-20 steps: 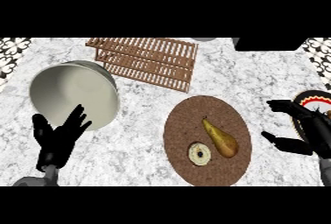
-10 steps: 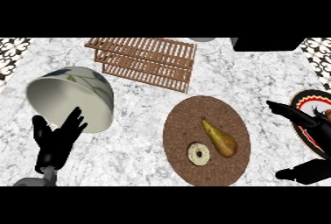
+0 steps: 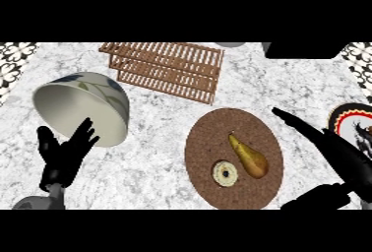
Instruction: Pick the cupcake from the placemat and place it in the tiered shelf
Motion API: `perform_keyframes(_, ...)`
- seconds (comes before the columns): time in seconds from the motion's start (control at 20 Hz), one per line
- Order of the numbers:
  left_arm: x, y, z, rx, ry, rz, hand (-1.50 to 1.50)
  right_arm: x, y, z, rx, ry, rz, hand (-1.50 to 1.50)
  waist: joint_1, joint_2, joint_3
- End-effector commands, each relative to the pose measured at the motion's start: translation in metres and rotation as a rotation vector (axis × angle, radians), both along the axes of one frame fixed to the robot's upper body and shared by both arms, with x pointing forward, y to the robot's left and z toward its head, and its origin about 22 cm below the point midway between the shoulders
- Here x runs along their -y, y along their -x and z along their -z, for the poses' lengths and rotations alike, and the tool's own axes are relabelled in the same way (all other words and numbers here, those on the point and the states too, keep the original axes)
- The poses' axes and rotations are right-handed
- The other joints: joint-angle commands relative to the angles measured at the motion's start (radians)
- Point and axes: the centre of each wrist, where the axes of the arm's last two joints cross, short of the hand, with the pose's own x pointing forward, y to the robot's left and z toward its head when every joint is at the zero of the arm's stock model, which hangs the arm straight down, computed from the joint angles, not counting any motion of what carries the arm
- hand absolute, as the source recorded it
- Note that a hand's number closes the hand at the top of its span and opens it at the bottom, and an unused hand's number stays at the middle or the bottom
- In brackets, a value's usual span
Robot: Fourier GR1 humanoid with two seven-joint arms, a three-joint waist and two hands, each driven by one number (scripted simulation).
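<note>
The cupcake (image 3: 226, 173), pale and round from above, sits on the round brown placemat (image 3: 218, 133) beside a yellow-brown pear (image 3: 248, 156). At the counter's back lies the wooden slatted tiered shelf (image 3: 169, 68). My right hand (image 3: 330, 147) hangs open just right of the placemat, fingers stretched straight toward its far right rim and thumb low near the front edge. It touches nothing. My left hand (image 3: 64, 158) rests open at the lower left, fingers up, in front of the bowl.
A large pale bowl (image 3: 85, 106) with blue-green leaf marks stands tipped on its side at the left. A patterned plate (image 3: 347, 122) shows at the right edge, partly behind my right hand. A dark appliance (image 3: 301, 49) sits at the back right.
My right hand has moved left and forward toward the placemat, fingers straightened. The bowl has tipped further onto its side. The left hand has barely shifted.
</note>
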Motion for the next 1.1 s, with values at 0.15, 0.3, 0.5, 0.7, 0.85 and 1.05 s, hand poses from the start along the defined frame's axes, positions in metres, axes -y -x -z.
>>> perform_keyframes(0.15,0.017,-0.021,-0.006,-0.015,0.008,0.009,0.00,-0.078,-0.009,-0.001,0.000,0.168,0.084,-1.50,0.007,0.005,-0.001)
perform_keyframes(0.3,-0.012,0.003,0.016,0.003,0.004,-0.010,0.00,-0.086,0.000,-0.006,-0.078,0.201,0.100,-1.50,0.001,0.003,-0.001)
perform_keyframes(0.5,0.000,0.004,0.001,-0.023,-0.001,0.003,0.00,-0.111,0.003,0.008,-0.115,0.285,0.072,-1.50,0.004,0.002,0.000)
perform_keyframes(0.7,0.009,-0.002,0.005,-0.015,-0.014,-0.004,0.00,-0.124,0.005,0.032,-0.117,0.329,0.047,-1.50,0.000,0.003,0.000)
perform_keyframes(0.85,0.003,-0.008,0.004,-0.026,0.004,-0.004,0.00,-0.107,-0.002,0.035,-0.145,0.370,0.084,-1.50,-0.003,0.003,0.000)
perform_keyframes(1.05,-0.010,-0.009,0.007,-0.014,0.005,-0.001,0.00,-0.116,-0.002,0.050,-0.141,0.411,0.128,-1.50,-0.002,0.004,0.000)
